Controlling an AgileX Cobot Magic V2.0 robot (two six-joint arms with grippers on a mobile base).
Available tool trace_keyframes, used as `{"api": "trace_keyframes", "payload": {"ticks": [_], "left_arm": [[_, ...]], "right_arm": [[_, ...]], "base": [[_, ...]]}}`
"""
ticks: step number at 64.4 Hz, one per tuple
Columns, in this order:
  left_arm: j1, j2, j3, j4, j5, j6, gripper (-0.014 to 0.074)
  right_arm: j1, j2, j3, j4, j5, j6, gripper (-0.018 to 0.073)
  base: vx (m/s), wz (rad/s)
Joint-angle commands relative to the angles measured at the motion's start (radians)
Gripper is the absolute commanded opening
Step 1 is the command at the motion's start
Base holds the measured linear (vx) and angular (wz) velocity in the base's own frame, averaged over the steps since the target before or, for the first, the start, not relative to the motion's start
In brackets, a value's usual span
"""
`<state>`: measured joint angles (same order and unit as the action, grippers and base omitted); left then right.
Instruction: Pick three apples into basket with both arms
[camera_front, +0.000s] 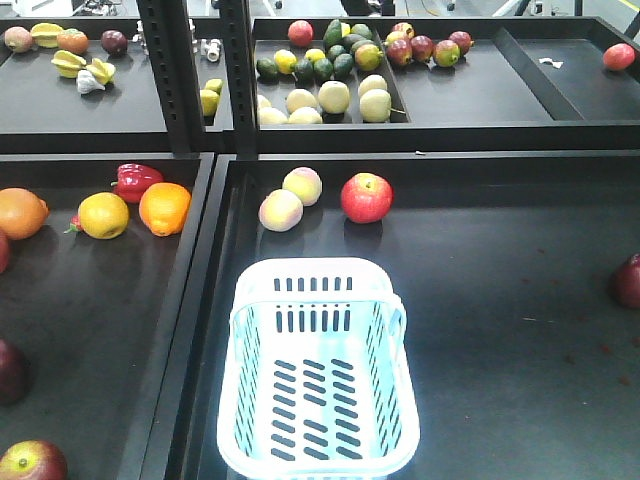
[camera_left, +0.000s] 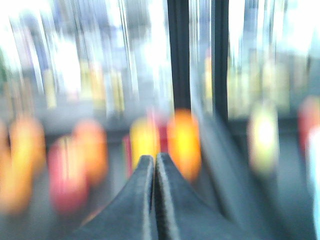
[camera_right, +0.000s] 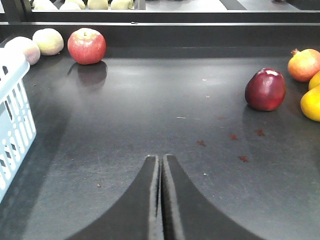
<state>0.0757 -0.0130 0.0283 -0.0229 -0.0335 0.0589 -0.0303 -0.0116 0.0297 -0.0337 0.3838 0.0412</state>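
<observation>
The pale blue basket (camera_front: 318, 268) stands in the front left part of the right tray, with no fruit showing inside it; its slotted wall (camera_right: 12, 115) fills the left edge of the right wrist view. One dark red apple (camera_right: 265, 89) lies ahead and to the right of my right gripper (camera_right: 161, 157), which hovers shut over the black tray floor. That apple (camera_front: 628, 281) is cut by the right edge of the front view. Two more dark apples (camera_front: 10, 370) (camera_front: 32, 462) lie at the left tray's near edge. My left gripper (camera_left: 153, 157) is shut, and its view is motion-blurred.
A lighter red apple (camera_front: 366, 197) and two pale peaches (camera_front: 281, 210) lie behind the basket. Oranges (camera_front: 164, 208), a lemon (camera_front: 104, 215) and a red pepper (camera_front: 135, 180) sit in the left tray. A pomegranate (camera_right: 305, 65) and an orange (camera_right: 311, 102) lie beside the right-hand apple. A black upright post (camera_front: 238, 70) rises between the trays.
</observation>
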Motion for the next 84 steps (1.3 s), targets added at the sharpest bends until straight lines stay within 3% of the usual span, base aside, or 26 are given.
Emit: {"api": "trace_keyframes", "payload": {"ticks": [1, 4, 7, 17, 31, 38, 49, 52, 57, 64, 71, 76, 84], "left_arm": [[-0.006, -0.011, -0.036, -0.002, -0.426, -0.059, -0.0006], [-0.004, -0.010, -0.037, -0.006, -0.546, -0.043, -0.0006], [-0.004, -0.009, -0.044, -0.006, -0.552, -0.043, -0.0006], [-0.007, 0.081, -0.198, 0.008, -0.076, -0.082, -0.0006], [-0.007, 0.462, -0.568, -0.002, 0.292, 0.012, -0.0006], [-0.007, 0.616, -0.701, -0.062, 0.408, -0.026, -0.0006], [-0.007, 0.751, -0.786, -0.159, 0.411, -0.009, -0.0006], [-0.009, 0.784, -0.812, -0.172, 0.445, 0.058, -0.0006], [-0.033, 0.855, -0.895, -0.236, 0.549, 0.236, -0.0006], [-0.089, 1.004, -1.054, -0.414, 0.780, 0.590, -0.0006], [-0.151, 1.149, -1.212, -0.576, 0.976, 0.828, -0.0001], [-0.204, 1.264, -1.291, -0.616, 1.039, 0.898, 0.0027], [-0.301, 1.422, -1.387, -0.612, 1.100, 0.901, 0.0157]], "right_arm": [[0.001, 0.004, 0.002, -0.012, -0.076, -0.004, -0.0004], [0.001, 0.004, 0.002, -0.012, -0.076, -0.004, -0.0004], [0.001, 0.004, 0.002, -0.012, -0.076, -0.004, -0.0004], [0.001, 0.004, 0.002, -0.012, -0.076, -0.004, -0.0004], [0.001, 0.004, 0.002, -0.012, -0.076, -0.004, -0.0004], [0.001, 0.004, 0.002, -0.012, -0.076, -0.004, -0.0004], [0.001, 0.004, 0.002, -0.012, -0.075, -0.004, -0.0004], [0.001, 0.004, 0.002, -0.012, -0.075, -0.004, -0.0004], [0.001, 0.004, 0.002, -0.012, -0.075, -0.004, -0.0004], [0.001, 0.004, 0.002, -0.012, -0.075, -0.004, -0.0004], [0.001, 0.004, 0.002, -0.012, -0.075, -0.004, -0.0004], [0.001, 0.004, 0.002, -0.012, -0.075, -0.004, -0.0004], [0.001, 0.004, 0.002, -0.012, -0.075, -0.004, -0.0004]], "base": [[0.00, 0.00], [0.00, 0.00], [0.00, 0.00], [0.00, 0.00], [0.00, 0.00], [0.00, 0.00], [0.00, 0.00], [0.00, 0.00], [0.00, 0.00], [0.00, 0.00], [0.00, 0.00], [0.00, 0.00], [0.00, 0.00]]}}
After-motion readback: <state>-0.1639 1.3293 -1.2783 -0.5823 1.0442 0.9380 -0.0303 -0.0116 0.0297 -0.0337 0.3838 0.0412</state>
